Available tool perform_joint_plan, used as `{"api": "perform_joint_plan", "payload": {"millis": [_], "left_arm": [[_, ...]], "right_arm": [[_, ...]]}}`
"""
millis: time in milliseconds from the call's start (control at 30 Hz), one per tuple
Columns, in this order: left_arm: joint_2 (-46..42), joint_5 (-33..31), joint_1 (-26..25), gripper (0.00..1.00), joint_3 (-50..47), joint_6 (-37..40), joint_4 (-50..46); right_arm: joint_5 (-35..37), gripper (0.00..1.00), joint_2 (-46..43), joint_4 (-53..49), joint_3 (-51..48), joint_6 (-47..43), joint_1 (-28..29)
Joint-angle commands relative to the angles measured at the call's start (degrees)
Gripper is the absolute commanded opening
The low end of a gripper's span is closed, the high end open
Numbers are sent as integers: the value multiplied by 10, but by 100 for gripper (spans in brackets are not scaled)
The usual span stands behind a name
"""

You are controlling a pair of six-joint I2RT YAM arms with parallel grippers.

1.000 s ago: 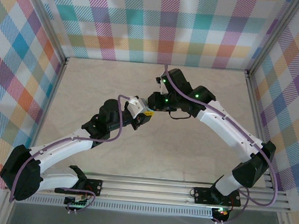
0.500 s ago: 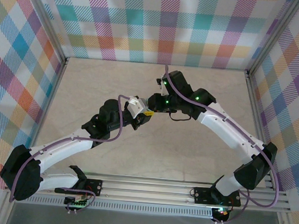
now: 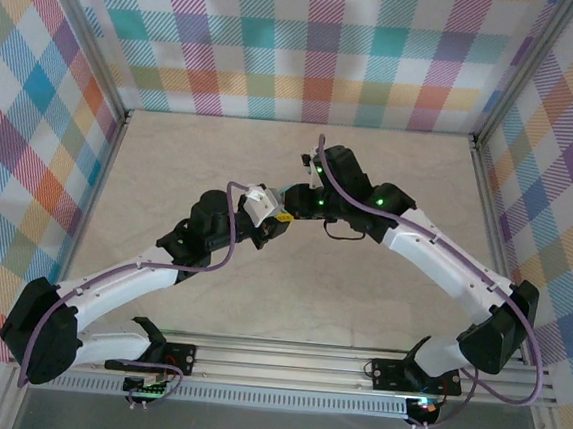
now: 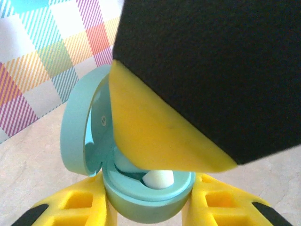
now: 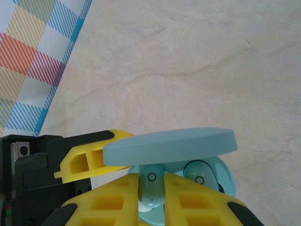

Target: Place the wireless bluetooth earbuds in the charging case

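The left gripper (image 4: pixel 148 211) is clamped on the open case (image 4: pixel 150 195) near the middle of the table (image 3: pixel 340 290), lid (image 5: pixel 169 146) tipped back; one earbud (image 5: pixel 200 175) already sits in its well. The right gripper (image 5: pixel 153 203) pinches a second earbud (image 5: pixel 150 182) tight between its fingers at the mouth of the other well, seemingly not fully seated; what is left, I judge, is to press it home, let go, and shut the lid.
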Motion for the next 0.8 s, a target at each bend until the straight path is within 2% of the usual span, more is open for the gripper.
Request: {"api": "perform_joint_plan", "payload": {"millis": [0, 200, 400, 767], "left_arm": [[0, 1, -9, 1, 24, 0, 24], [7, 2, -9, 1, 27, -3, 25], [7, 0, -9, 1, 26, -3, 24], [3, 0, -9, 1, 25, -6, 24]], "right_arm": [[9, 19, -9, 13, -7, -15, 6], [11, 22, -10, 10, -9, -18, 13], [8, 33, -26, 11, -12, -8, 14], [6, 32, -34, 18, -17, -2, 12]]}}
